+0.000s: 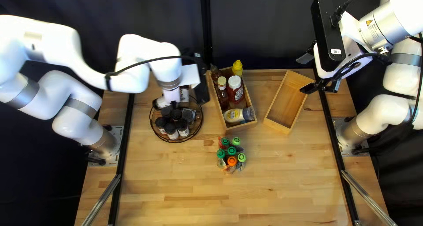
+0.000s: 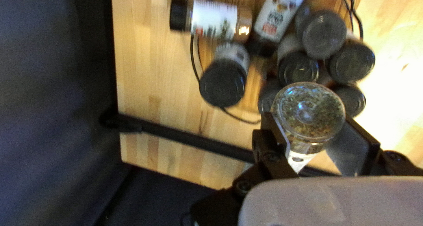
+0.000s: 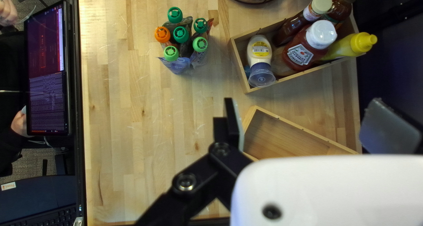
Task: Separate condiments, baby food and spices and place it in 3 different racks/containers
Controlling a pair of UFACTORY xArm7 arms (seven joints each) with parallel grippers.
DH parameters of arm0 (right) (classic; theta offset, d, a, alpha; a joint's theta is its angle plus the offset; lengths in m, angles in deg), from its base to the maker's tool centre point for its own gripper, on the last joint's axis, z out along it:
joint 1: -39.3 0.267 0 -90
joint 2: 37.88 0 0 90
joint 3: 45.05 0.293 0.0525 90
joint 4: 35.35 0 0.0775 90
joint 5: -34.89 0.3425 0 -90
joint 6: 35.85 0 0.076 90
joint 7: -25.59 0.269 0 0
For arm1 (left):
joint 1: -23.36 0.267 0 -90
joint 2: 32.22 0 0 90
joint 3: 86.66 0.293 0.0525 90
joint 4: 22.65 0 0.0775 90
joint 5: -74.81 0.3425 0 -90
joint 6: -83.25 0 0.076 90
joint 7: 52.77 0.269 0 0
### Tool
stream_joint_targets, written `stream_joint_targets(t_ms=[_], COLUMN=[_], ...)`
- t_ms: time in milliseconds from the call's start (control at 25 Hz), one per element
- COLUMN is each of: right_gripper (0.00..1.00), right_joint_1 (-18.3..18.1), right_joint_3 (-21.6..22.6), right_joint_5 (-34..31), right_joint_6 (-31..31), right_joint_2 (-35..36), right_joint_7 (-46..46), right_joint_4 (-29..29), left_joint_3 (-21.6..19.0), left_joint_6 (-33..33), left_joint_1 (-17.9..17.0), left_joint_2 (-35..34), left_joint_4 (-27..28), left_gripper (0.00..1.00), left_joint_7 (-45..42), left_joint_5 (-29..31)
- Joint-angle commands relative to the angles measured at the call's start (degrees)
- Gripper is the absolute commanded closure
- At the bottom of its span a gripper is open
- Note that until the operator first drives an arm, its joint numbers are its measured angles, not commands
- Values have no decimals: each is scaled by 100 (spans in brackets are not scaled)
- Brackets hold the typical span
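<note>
Gripping a clear glass jar of dried herbs [image 2: 308, 113] near the round black wire rack [image 1: 175, 142], the left gripper [image 1: 171, 102] presses both its sides; the right gripper [image 1: 306, 73] stands wide open. Only the right wrist view shows a person's hand [image 3: 19, 123]. Six capped plastic pouches [image 3: 178, 65] stand grouped, five condiment bottles [image 3: 304, 54] sit boxed.

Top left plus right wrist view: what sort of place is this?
Probably a robotics lab: left arm and right arm mounted at a wooden table, dark curtain behind it, monitor by its near edge.
</note>
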Motion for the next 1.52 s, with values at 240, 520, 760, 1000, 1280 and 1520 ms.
stream_joint_targets(t_ms=[240,520,760,1000,1280,1520], right_gripper=[0,0,0,0,0,0], right_joint_1=[0,0,0,0,0,0], right_joint_3=[0,0,0,0,0,0], right_joint_5=[0,0,0,0,0,0], right_joint_6=[0,0,0,0,0,0], right_joint_2=[0,0,0,0,0,0], right_joint_7=[0,0,0,0,0,0], right_joint_4=[0,0,0,0,0,0], left_joint_3=[277,420,523,528,631,696], left_joint_6=[512,850,1056,1140,1443,1609], left_joint_1=[-91,-24,50,65,50,53], left_joint_2=[444,366,346,307,512,584], left_joint_4=[-11,-329,-481,-610,-738,-808], left_gripper=[95,94,93,92,71,69], left_joint_7=[835,1183,1258,1221,1301,1373], left_joint_5=[-256,-157,-105,-87,-224,-305])
